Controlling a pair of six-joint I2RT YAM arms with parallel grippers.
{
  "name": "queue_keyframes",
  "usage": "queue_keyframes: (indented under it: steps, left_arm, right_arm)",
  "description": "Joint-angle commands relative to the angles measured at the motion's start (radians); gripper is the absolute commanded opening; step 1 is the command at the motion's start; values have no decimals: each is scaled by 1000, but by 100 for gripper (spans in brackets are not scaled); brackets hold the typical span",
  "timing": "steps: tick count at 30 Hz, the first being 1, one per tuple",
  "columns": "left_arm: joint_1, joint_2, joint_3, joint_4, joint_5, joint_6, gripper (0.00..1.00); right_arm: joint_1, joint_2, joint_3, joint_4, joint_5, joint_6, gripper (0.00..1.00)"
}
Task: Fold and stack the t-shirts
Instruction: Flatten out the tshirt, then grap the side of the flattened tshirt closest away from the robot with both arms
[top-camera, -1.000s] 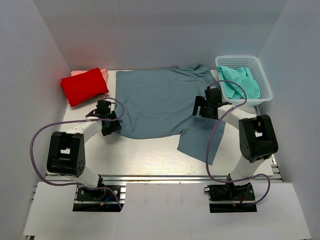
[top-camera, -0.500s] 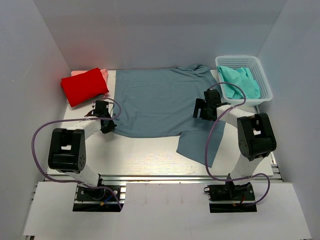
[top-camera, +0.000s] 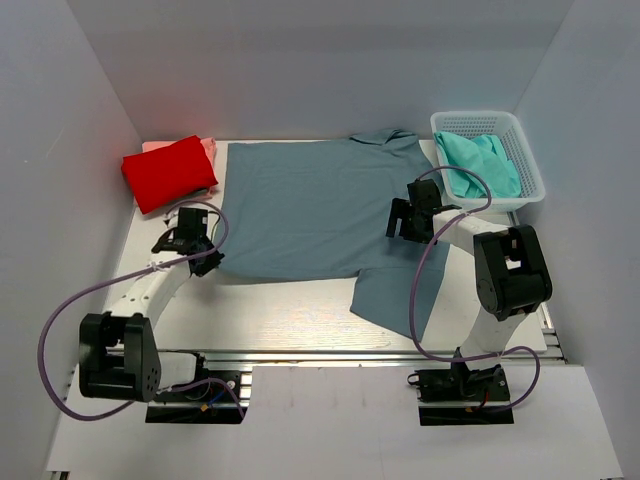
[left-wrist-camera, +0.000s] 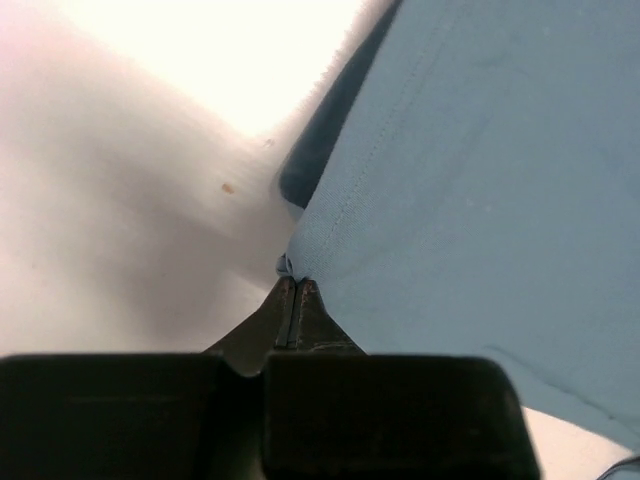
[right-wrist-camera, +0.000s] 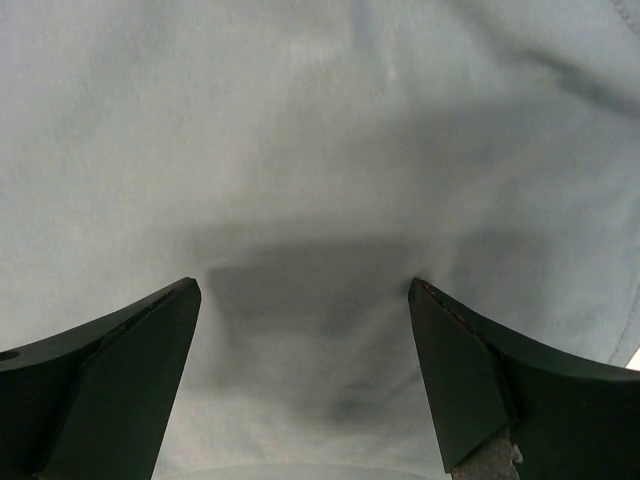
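A blue-grey t-shirt lies spread over the middle of the table, collar toward the back right. My left gripper is shut on its near left hem corner; the left wrist view shows the cloth edge pinched at the tips of the left gripper. My right gripper stands open, pressed down on the shirt's right side, and in its own view the right gripper has only flat blue-grey cloth between the fingers. A folded red t-shirt lies on a pink one at the back left. A teal t-shirt fills the basket.
A white mesh basket stands at the back right against the wall. White walls close in the table on the left, back and right. Purple cables loop from both arms over the near part of the table.
My left gripper has closed on the shirt's near left hem corner and drawn it to the left, stretching the hem. The right gripper has stayed open on the shirt.
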Motion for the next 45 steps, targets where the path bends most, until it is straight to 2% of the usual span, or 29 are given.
queue_keyframes:
  steps: [1, 3, 5, 8, 10, 12, 13, 16, 18, 20, 22, 23, 24, 25, 26, 28, 31, 33, 34, 36, 37, 41, 45]
  left_arm:
    - [7, 7, -9, -107, -31, -69, 0]
    - [7, 44, -9, -143, -31, -81, 0]
    - [7, 55, 0, -193, -53, -109, 17]
    - [7, 79, -9, -216, -81, -121, 63]
    - [7, 79, 11, -242, -98, -133, 74]
    - [7, 79, 20, -252, -133, -143, 96]
    - [7, 66, 29, -243, -133, -143, 100]
    - [7, 36, 14, -197, -117, -143, 100]
    - [7, 21, 5, -154, -95, -130, 93]
    - [7, 21, -20, -153, -85, -130, 90]
    - [7, 21, -47, -143, -84, -121, 81]
    - [7, 21, -48, -132, -84, -121, 79]
    - [7, 21, -60, -109, -84, -121, 73]
    - [7, 21, -78, -86, -62, -107, 71]
    - [7, 21, -78, -65, -48, -98, 70]
    - [7, 33, -106, -17, 6, -84, 67]
    - [7, 67, -127, 14, 15, -75, 60]
    - [7, 93, -138, 38, 58, -61, 50]
    - [7, 102, -138, 47, 72, -51, 36]
    - [7, 115, -138, 57, 90, -50, 15]
    - [7, 115, -147, 69, 90, -50, 0]
    - [7, 115, -147, 60, 81, -38, 0]
    - [7, 115, -147, 60, 71, -38, 0]
  right_arm:
    - [-6, 14, 20, -6, -6, 15, 90]
    - [-7, 11, 26, -10, -17, 9, 90]
    - [-6, 7, 33, -16, -18, 3, 90]
    - [-3, -23, 44, -16, -28, -26, 90]
    - [0, -44, 58, -13, -54, -49, 90]
    - [5, -75, 59, -3, -77, -61, 90]
    - [4, -119, 46, 5, -110, -65, 90]
    - [4, -206, -16, 54, -103, -65, 90]
    - [4, -236, -43, 5, -86, -48, 90]
    - [5, -295, -52, -82, -31, -19, 90]
    - [4, -345, -92, -206, 12, 10, 90]
    - [4, -410, -117, -236, 46, 24, 90]
    - [4, -433, -134, -260, 46, 33, 90]
    - [7, -461, -182, -323, 44, 49, 90]
    - [4, -542, -201, -338, 38, 81, 90]
    - [5, -596, -282, -368, 6, 122, 90]
    - [5, -713, -364, -412, -52, 202, 90]
    - [10, -730, -384, -463, -86, 267, 90]
    - [10, -724, -385, -546, -101, 280, 90]
    - [20, -708, -388, -585, -115, 322, 90]
    - [25, -705, -392, -605, -117, 334, 90]
    - [51, -701, -438, -618, -204, 343, 86]
    - [98, -644, -484, -627, -268, 360, 86]
